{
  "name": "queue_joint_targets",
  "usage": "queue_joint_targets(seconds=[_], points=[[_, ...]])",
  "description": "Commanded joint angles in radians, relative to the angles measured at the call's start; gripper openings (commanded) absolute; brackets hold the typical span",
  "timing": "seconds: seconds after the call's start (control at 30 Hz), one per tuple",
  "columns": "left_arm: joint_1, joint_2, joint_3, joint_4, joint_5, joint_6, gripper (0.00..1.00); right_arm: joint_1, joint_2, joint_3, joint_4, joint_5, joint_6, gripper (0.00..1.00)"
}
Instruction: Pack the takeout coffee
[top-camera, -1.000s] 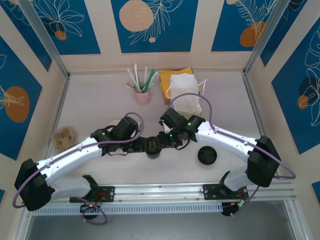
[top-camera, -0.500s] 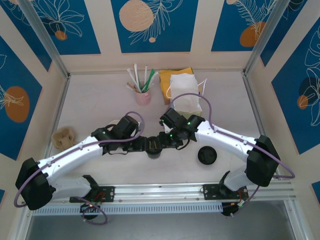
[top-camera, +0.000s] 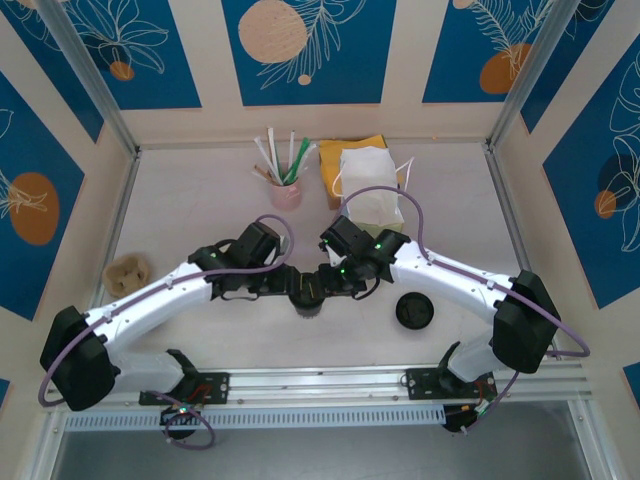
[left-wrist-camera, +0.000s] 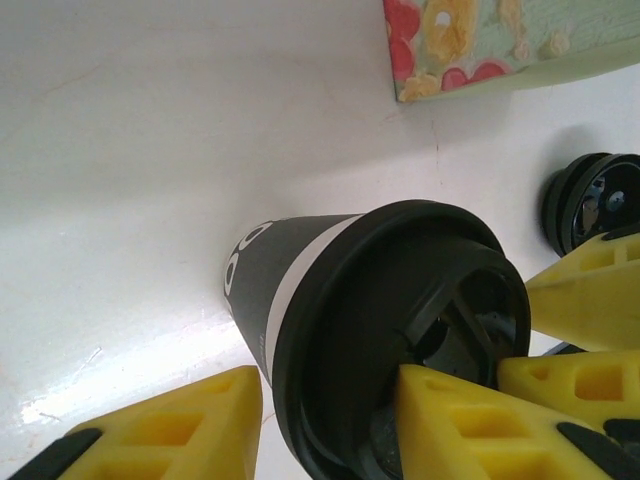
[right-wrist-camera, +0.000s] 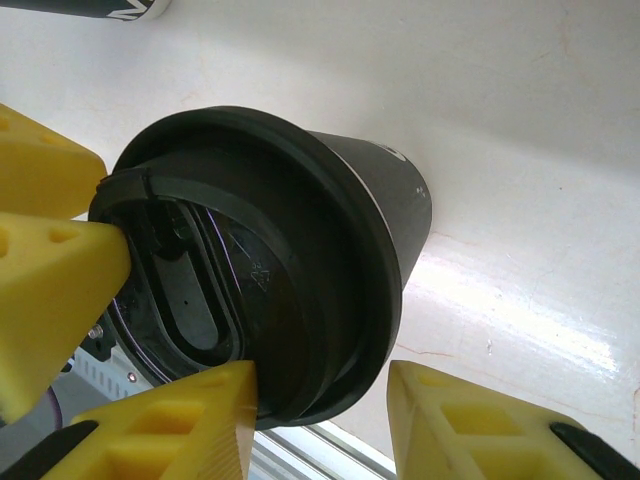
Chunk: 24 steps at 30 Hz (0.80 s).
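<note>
From above, the takeout coffee (top-camera: 308, 298) stands lidded mid-worktop (top-camera: 200, 200), my 2 arms (top-camera: 170, 295) meeting over it. Left wrist: my left tool (left-wrist-camera: 325, 395) straddles the rim of the black lid (left-wrist-camera: 400, 290) — pinching or not, I cannot tell. Right wrist: my right tool (right-wrist-camera: 320, 385) straddles that rim likewise — grip unclear too.

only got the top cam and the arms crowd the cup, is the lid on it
Observer: Yes. The left wrist view shows the black lid on the cup.
Operator: how's the right gripper sitting on it
Observer: The right gripper straddles the lid's rim: one finger over the top, the other outside the cup wall with a gap to it.
Operator: and the left
Observer: The left gripper does likewise, one finger over the lid and one beside the cup wall. I can't tell whether it touches.
</note>
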<state>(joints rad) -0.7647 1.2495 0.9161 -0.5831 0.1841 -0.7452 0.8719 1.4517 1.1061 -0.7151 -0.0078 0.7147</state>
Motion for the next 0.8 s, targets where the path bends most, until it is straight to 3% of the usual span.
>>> queue_joint_targets(seconds=[0.0,0.77], points=[[0.016,0.016,0.002,-0.027,0.005,0.026,0.37,-0.004,0.013,0.019,-0.03,-0.017,-0.014,0.38],[0.016,-0.006,-0.173,-0.02,0.002,-0.015,0.36,0.005,0.044,-0.027,-0.021,0.002,-0.018,0.35]])
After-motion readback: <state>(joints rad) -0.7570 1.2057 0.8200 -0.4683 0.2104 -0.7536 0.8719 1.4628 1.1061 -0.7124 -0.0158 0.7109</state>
